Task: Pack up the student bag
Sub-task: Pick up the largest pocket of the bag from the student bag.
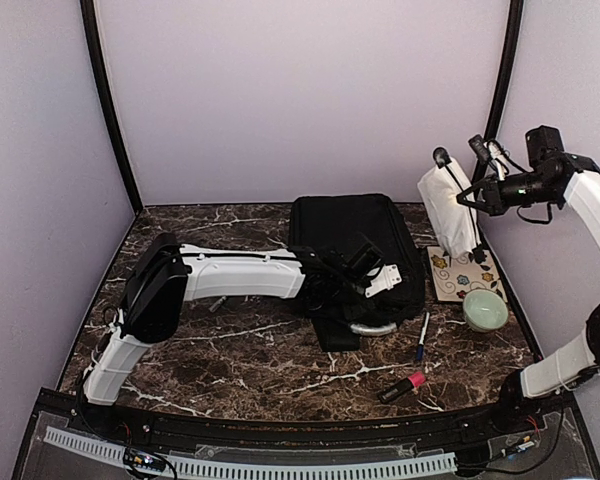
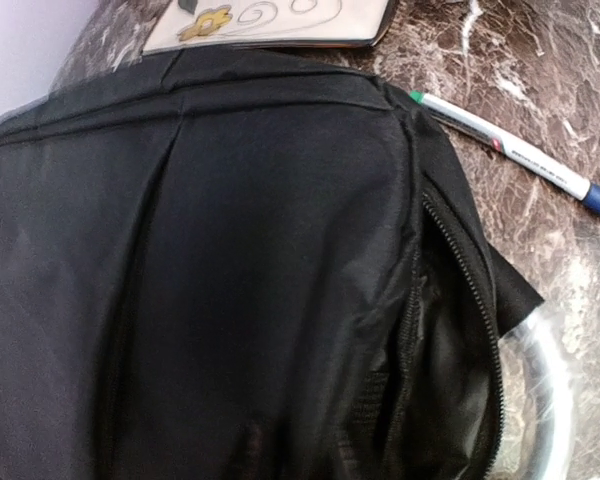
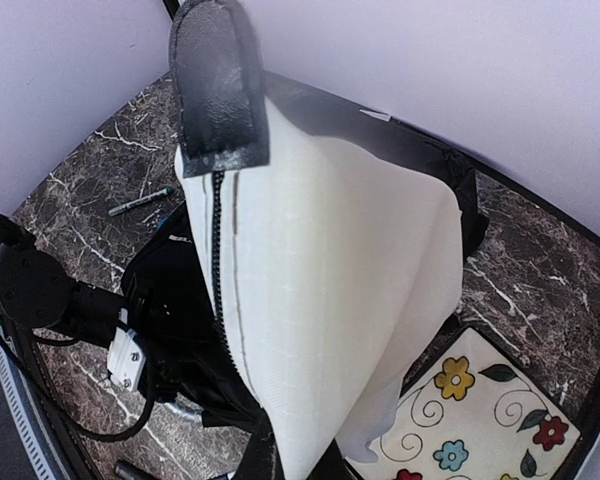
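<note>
Marble table: pen, bowl, notebook beside student bag; right jaws clamp pouch.

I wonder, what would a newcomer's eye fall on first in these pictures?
Most likely the white pouch hanging in mid-air at the right rear, pinched in the raised right gripper above a flowered notebook. Next comes the big black student bag, lying flat at the table's middle rear, with the left arm stretched across to its near edge.
</note>
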Controlling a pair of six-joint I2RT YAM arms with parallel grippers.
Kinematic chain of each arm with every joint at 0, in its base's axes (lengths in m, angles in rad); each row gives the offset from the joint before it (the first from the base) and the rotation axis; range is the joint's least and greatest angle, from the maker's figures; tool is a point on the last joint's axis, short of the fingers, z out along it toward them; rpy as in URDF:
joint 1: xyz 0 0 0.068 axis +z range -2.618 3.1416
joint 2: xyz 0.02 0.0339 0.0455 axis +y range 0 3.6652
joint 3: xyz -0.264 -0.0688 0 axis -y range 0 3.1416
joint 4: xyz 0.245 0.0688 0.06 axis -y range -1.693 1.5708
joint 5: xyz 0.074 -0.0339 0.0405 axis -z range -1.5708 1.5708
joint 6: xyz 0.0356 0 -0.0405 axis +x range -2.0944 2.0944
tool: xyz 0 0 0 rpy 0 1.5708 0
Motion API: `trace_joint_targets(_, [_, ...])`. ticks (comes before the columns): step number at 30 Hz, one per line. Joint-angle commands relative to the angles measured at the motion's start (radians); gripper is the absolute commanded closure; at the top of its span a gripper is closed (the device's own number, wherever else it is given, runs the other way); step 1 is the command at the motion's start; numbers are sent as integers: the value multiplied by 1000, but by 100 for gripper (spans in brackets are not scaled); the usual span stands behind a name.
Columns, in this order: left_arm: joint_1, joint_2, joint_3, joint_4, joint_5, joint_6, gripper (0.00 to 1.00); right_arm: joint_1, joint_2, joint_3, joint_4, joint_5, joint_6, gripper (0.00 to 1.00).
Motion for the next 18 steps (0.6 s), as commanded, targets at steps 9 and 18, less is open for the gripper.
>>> trace_joint_targets(9, [35,-132,81,68,-69,-37,100,2,-149,5,-248,-204,-247,100])
trace_joint_targets(18, [132,-183,120,134,118,-204,100,209,-133,-11,-307,-200,-303,100])
